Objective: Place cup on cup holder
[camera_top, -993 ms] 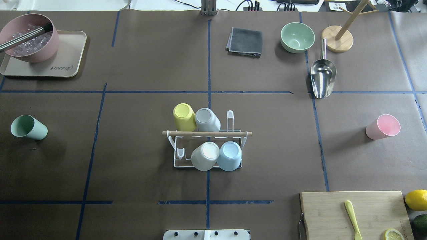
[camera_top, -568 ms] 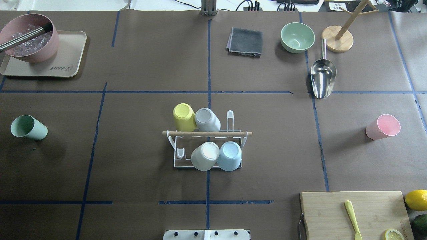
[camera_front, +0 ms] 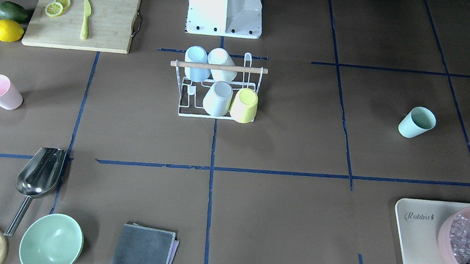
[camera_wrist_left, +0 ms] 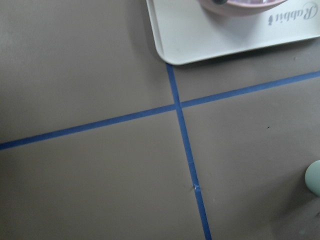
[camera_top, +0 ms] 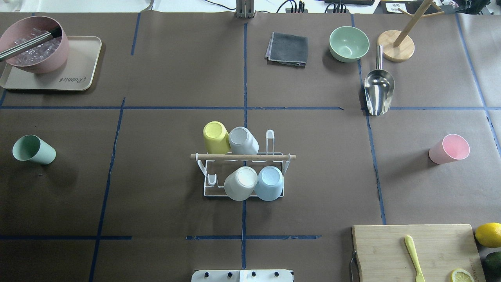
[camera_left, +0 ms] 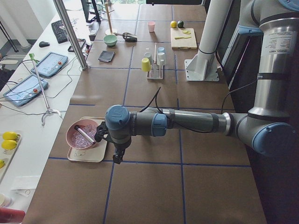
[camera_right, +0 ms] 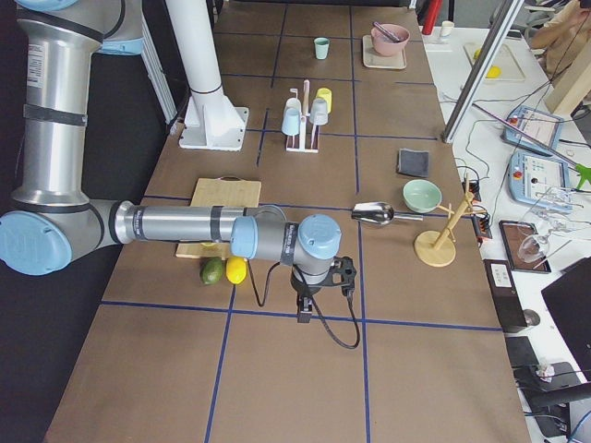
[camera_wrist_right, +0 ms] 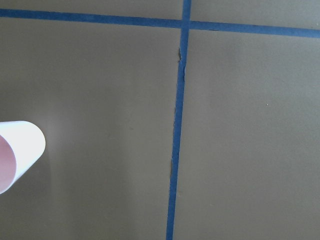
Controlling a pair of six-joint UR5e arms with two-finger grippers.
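Observation:
The white wire cup holder [camera_top: 242, 157] with a wooden rod stands mid-table and also shows in the front-facing view [camera_front: 219, 67]. It holds several upturned cups: yellow [camera_top: 215, 137], grey, white and light blue. A green cup [camera_top: 33, 149] stands alone at the left, and its edge shows in the left wrist view [camera_wrist_left: 315, 177]. A pink cup [camera_top: 449, 149] stands alone at the right and shows in the right wrist view [camera_wrist_right: 17, 152]. The left gripper [camera_left: 117, 156] hangs near the tray. The right gripper [camera_right: 303, 309] hangs beyond the lemon. Both are open.
A tray [camera_top: 80, 76] with a pink bowl of ice [camera_top: 35, 45] is at the far left. A grey cloth [camera_top: 287, 49], green bowl [camera_top: 348, 44], metal scoop [camera_top: 378, 91] and wooden stand [camera_top: 396, 46] lie at the far side. A cutting board [camera_top: 383, 250], a lemon and an avocado are near right.

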